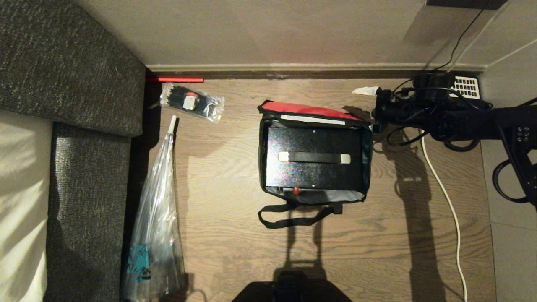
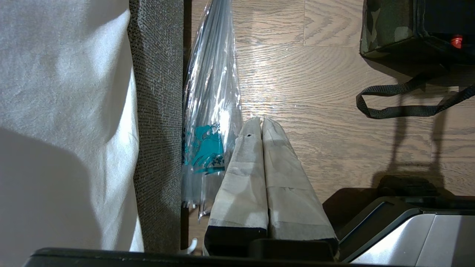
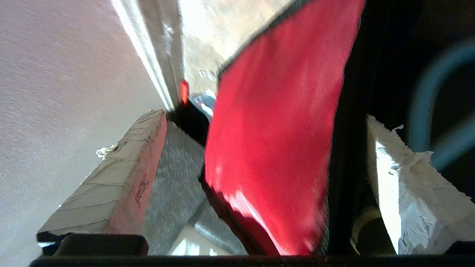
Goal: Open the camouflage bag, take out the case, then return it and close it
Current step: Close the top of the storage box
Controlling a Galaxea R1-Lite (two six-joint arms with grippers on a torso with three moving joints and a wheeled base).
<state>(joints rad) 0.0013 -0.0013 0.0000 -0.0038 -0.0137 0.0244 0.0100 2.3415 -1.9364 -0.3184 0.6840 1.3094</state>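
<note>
The camouflage bag (image 1: 263, 159) stands open on the wooden floor, its red lid (image 1: 310, 110) flipped back toward the wall. Inside it lies the glossy black case (image 1: 314, 138), with a strap handle on top and a small red button (image 1: 295, 191) at the near side. My right gripper (image 1: 371, 108) is at the bag's far right corner and stands open. In the right wrist view the red lid (image 3: 274, 141) lies between the spread fingers (image 3: 122, 185) of the right gripper (image 3: 263, 118), and nothing is gripped. My left gripper (image 2: 261, 122) is shut and empty, parked high beside the sofa; the bag's camouflage corner (image 2: 382, 29) shows there.
A grey sofa (image 1: 84, 96) fills the left side. A long clear folded umbrella (image 1: 157, 209) lies along it, and a small clear bag (image 1: 191, 100) lies near the wall. A white cable (image 1: 444, 197) runs down the right. A telephone (image 1: 465, 86) sits in the far right corner.
</note>
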